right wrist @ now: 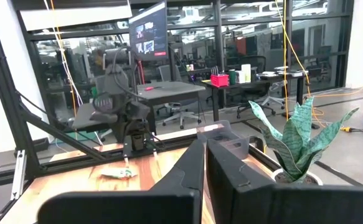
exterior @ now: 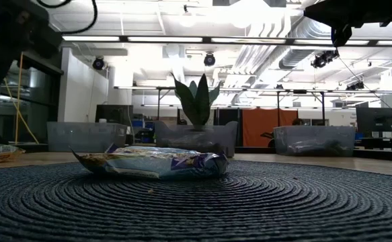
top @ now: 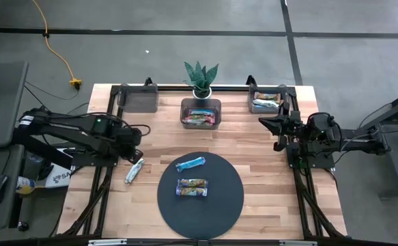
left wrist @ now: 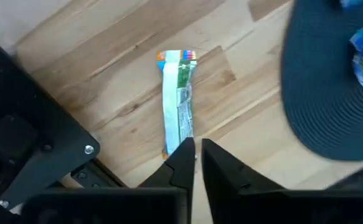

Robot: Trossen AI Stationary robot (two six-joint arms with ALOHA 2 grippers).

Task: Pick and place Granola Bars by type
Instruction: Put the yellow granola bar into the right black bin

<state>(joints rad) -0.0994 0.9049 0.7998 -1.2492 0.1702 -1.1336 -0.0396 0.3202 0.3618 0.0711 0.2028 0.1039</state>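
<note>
A silver-green granola bar lies flat on the wood, left of the round dark mat. My left gripper is shut, its tips right at that bar's end. On the mat lie a blue bar and two brown-orange bars. More bars fill the middle bin and the right bin. My right gripper is shut and empty, held above the table near the right bin. My left gripper points down at the silver-green bar's end, which lies beside one fingertip. The fingertip hides the spot, so I cannot tell whether it touches. The bar lies flat on the table.
The left bin at the far edge holds nothing. A potted plant stands behind the middle bin. Bare wood lies between the mat and the right table edge, and in front of the left bin.
</note>
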